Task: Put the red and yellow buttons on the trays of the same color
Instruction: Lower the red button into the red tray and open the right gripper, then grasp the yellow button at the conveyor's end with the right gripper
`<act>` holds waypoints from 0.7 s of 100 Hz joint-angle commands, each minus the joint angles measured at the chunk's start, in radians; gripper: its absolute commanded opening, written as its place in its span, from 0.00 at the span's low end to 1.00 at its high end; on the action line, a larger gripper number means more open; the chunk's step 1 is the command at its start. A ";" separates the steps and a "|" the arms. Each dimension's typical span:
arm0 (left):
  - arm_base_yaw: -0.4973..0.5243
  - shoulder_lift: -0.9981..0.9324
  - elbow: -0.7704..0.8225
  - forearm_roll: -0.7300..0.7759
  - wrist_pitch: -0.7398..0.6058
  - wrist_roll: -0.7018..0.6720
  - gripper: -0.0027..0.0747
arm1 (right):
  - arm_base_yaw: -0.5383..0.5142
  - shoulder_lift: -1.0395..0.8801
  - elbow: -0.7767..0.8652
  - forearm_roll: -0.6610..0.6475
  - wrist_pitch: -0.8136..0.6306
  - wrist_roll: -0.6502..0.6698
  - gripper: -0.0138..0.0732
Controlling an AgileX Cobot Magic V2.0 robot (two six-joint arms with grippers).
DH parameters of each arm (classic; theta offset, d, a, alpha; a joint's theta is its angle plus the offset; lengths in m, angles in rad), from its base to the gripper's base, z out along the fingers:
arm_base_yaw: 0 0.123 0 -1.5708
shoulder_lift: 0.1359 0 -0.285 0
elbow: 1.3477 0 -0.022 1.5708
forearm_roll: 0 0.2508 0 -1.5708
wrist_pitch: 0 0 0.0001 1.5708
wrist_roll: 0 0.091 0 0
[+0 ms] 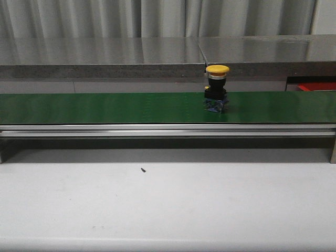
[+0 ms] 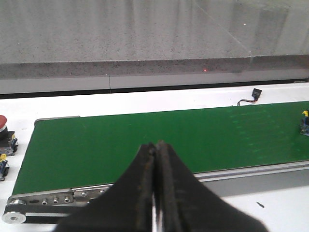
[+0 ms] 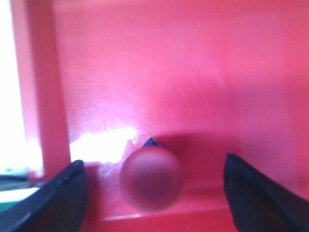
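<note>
A yellow button (image 1: 217,70) with a black and blue base stands upright on the green conveyor belt (image 1: 105,107), right of centre; its base shows at the edge of the left wrist view (image 2: 305,124). No gripper appears in the front view. My left gripper (image 2: 155,146) is shut and empty, hovering over the belt's near rail. A red button (image 2: 3,123) stands off the belt's end. My right gripper (image 3: 153,162) is open above the red tray (image 3: 193,72). A red button (image 3: 151,177) lies in that tray between the fingers (image 3: 65,191), touching neither. No yellow tray is in view.
A corner of the red tray (image 1: 314,85) shows behind the belt at the far right. A stone ledge (image 1: 157,52) runs along the back. A small cable connector (image 2: 254,93) lies beyond the belt. A tiny dark speck (image 1: 143,169) sits on the white table.
</note>
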 commanded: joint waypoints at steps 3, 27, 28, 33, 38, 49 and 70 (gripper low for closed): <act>-0.006 -0.002 -0.027 -0.016 -0.074 -0.003 0.01 | 0.004 -0.153 -0.041 0.018 0.014 -0.034 0.83; -0.006 -0.002 -0.027 -0.016 -0.074 -0.003 0.01 | 0.024 -0.333 0.070 0.052 0.071 -0.059 0.83; -0.006 -0.002 -0.027 -0.016 -0.074 -0.003 0.01 | 0.026 -0.339 0.078 0.052 0.071 -0.060 0.83; -0.006 -0.002 -0.027 -0.016 -0.074 -0.003 0.01 | 0.034 -0.398 0.134 0.052 0.065 -0.069 0.83; -0.006 -0.002 -0.027 -0.016 -0.074 -0.003 0.01 | 0.043 -0.452 0.205 0.052 0.052 -0.087 0.83; -0.006 -0.002 -0.027 -0.016 -0.074 -0.003 0.01 | 0.073 -0.564 0.346 0.052 0.008 -0.122 0.83; -0.006 -0.002 -0.027 -0.016 -0.074 -0.003 0.01 | 0.144 -0.713 0.610 0.058 -0.042 -0.126 0.83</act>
